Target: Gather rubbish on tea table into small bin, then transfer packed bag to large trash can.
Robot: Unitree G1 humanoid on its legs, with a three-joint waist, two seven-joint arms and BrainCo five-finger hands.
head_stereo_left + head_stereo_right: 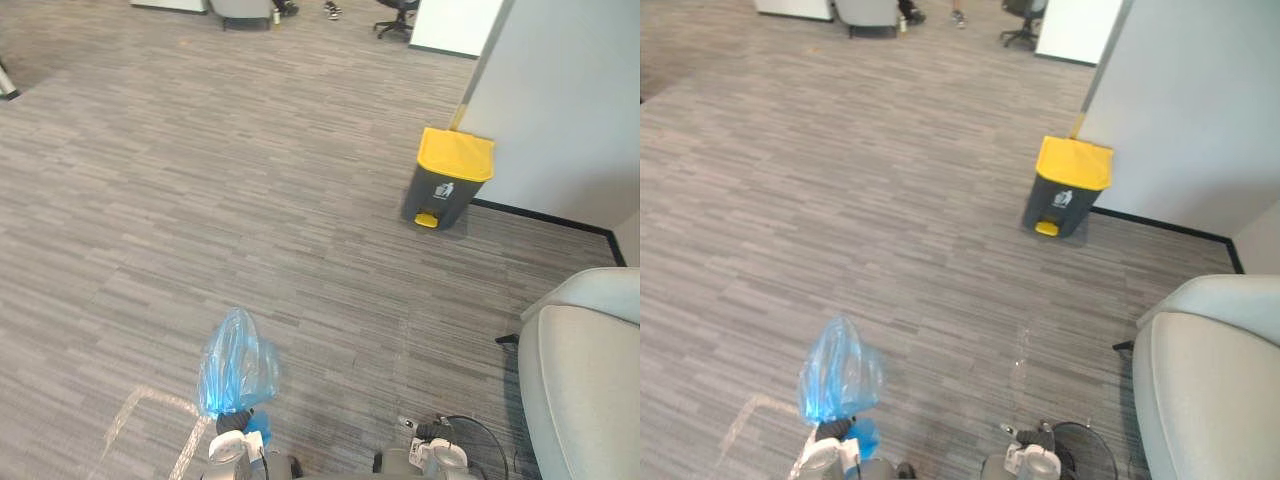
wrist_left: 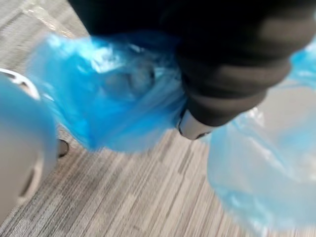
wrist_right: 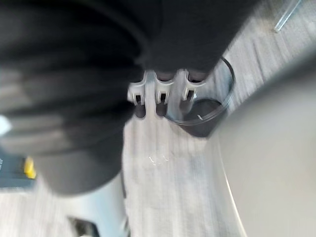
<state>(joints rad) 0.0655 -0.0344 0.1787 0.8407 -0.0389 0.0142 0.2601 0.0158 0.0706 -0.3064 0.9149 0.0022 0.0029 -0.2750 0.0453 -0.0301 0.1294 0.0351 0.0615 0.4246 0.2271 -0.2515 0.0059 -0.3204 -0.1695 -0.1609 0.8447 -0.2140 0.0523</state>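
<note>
A translucent blue rubbish bag point(image 1: 237, 365) stands up above my left hand point(image 1: 232, 446) at the bottom of the eye views. In the left wrist view the bag's bunched neck point(image 2: 123, 98) is gathered against that hand point(image 2: 195, 126), whose fingers are closed on it. The large trash can point(image 1: 449, 180), dark grey with a yellow lid and a yellow pedal, stands lid shut on the carpet by the white wall, well ahead and to the right. My right hand point(image 1: 440, 457) hangs low at the bottom right, its fingers point(image 3: 158, 94) loosely relaxed and holding nothing.
A light grey sofa point(image 1: 585, 380) fills the lower right, close to my right arm. A white wall point(image 1: 560, 100) with a dark skirting runs behind the can. Pale tape lines point(image 1: 140, 405) mark the carpet at lower left. Office chairs point(image 1: 395, 15) and a person's shoes point(image 1: 331, 10) lie far back.
</note>
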